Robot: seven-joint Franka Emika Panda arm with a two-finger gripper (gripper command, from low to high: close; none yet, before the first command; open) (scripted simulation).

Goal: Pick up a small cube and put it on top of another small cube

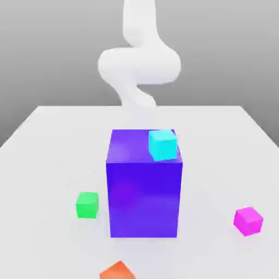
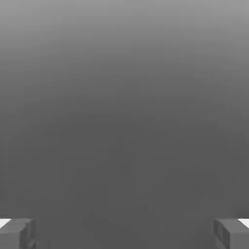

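Magenta cube [image 1: 248, 220] is sitting on the table at the exterior view's right, well apart from the green cube [image 1: 87, 205], blue block [image 1: 144, 185] between. Gripper [image 2: 124, 233] is hanging released, holding nothing; it should be descending straight over magenta, jaws squared to its faces.

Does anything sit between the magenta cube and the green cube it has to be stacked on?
Yes. In the exterior view, the big blue-violet block stands on the table between the magenta cube on the right and the green cube on the left. A cyan cube sits on top of that block, adding height to clear.
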